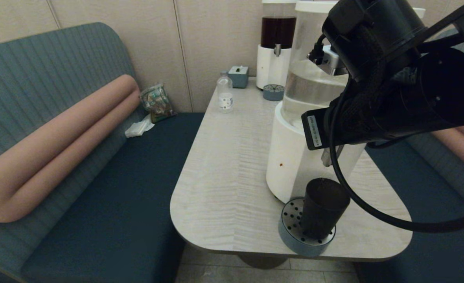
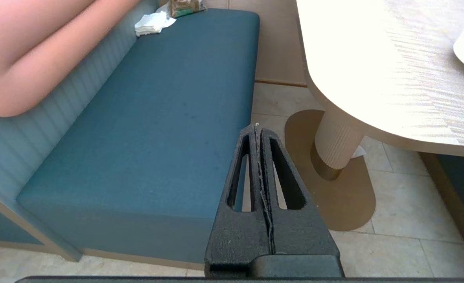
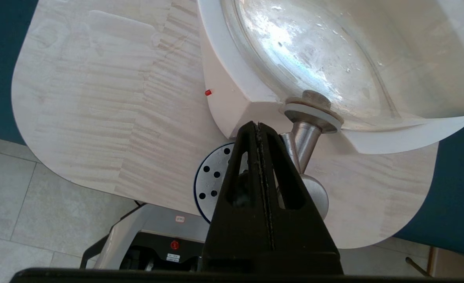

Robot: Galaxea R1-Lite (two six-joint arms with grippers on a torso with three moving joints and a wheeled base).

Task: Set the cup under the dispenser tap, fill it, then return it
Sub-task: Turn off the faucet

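The dark tapered cup (image 1: pixel 323 208) stands upright on a round perforated drip tray (image 1: pixel 289 232), at the foot of the big clear-tank dispenser (image 1: pixel 291 157). The brushed-silver tap (image 3: pixel 306 135) slopes out of the tank base above the tray (image 3: pixel 210 177). My right gripper (image 3: pixel 258 125) is shut and holds nothing; its fingers lie right beside the tap and cover most of the cup in the right wrist view. My right arm (image 1: pixel 397 78) hangs over the dispenser and hides the gripper in the head view. My left gripper (image 2: pixel 258 127) is shut and empty, parked low between bench and table.
At the table's far end stand a small clear bottle (image 1: pixel 225 94), a tissue box (image 1: pixel 238 76), and a dark-liquid dispenser (image 1: pixel 277 47) with its own tray (image 1: pixel 273 92). Blue benches (image 1: pixel 110 188) flank the table (image 1: pixel 224 165). The drip tray overhangs the near table edge.
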